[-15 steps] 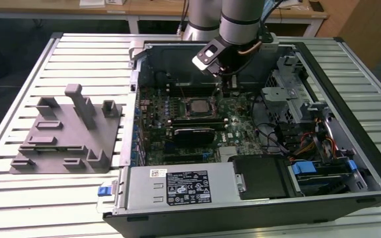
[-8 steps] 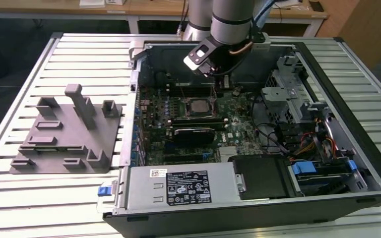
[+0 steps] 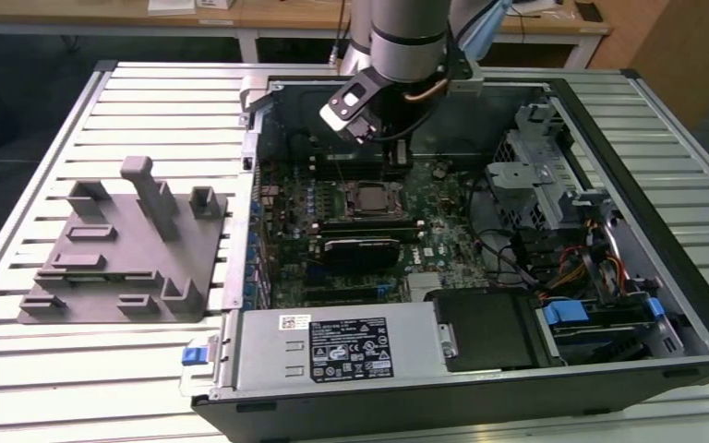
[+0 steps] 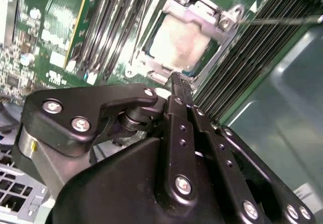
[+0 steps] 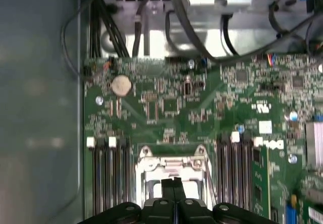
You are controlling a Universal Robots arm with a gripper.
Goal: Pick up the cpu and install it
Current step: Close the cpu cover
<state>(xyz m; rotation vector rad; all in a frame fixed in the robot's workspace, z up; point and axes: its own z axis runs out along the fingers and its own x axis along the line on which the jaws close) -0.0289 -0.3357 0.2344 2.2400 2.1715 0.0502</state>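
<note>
The arm (image 3: 406, 37) comes down from above into the open computer box (image 3: 650, 231), and its upper part is cut off at the picture's edge. The gripper (image 4: 177, 78) points down at the green board (image 5: 166, 103). Its two black fingers (image 4: 174, 113) are pressed flat together, with nothing between them.

Just past the fingertips lies the cpu (image 4: 179, 41). It is a pale square chip sitting flat inside the metal frame (image 4: 202, 13) on the board. The fingertips hang over the near edge of that frame. I cannot tell if they touch it. The fingers hide that edge in both wrist views.

On both sides of the frame run long black memory slots (image 4: 121, 17). A thin wire bar (image 4: 282, 19) beside the frame is blurry.

Farther out on the board sits a round silver battery (image 5: 120, 85). Beyond it, black cables (image 5: 186, 27) loop off to parts that are cut off.

In the exterior view the gripper's dark body hides the board right under it. Well away from the gripper, outside the box, a grey plastic block (image 3: 121, 249) stands on the slatted table (image 3: 34, 388).
</note>
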